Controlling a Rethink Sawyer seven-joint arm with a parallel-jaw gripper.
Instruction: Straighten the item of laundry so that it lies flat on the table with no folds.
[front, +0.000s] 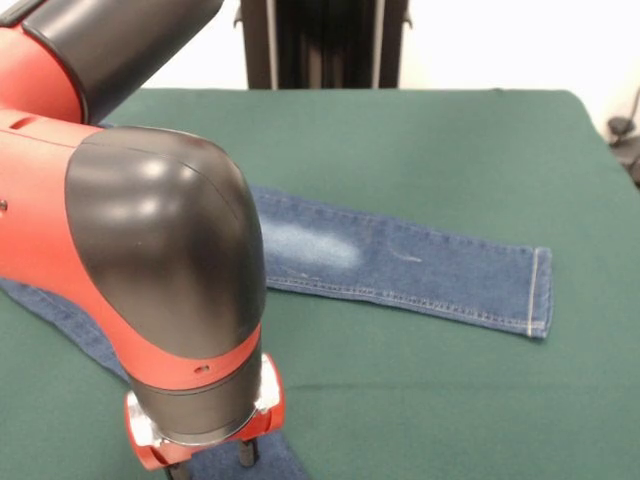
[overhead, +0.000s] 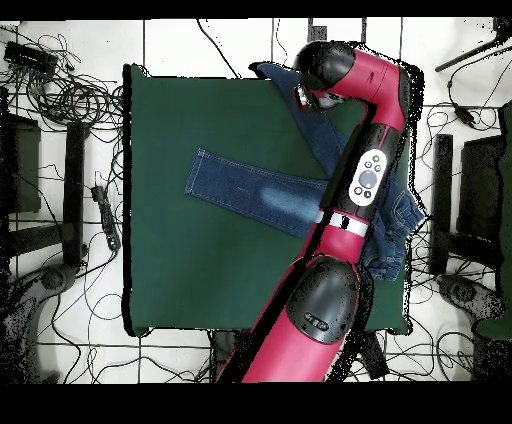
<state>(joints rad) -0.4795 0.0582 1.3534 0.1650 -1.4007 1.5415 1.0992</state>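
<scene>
The blue denim jeans (front: 420, 265) lie on the dark green table (front: 430, 140). One leg lies flat and runs to the right, ending in a hemmed cuff, with a pale faded patch near the thigh. The other leg runs down-right under my arm. My gripper (front: 210, 462) is low over that second leg, at the picture's bottom edge, and its tips are cut off. In the overhead view the jeans (overhead: 250, 188) spread in a V. The waist is bunched at the table's (overhead: 200, 270) right edge, and my gripper (overhead: 303, 95) is over the upper leg near the far edge.
My red and black arm (front: 150, 270) hides the left part of the table in the front view and crosses the jeans' waist in the overhead view. The black pedestal (front: 325, 45) stands behind the table. Cables (overhead: 60, 95) and dark stands lie on the floor around it.
</scene>
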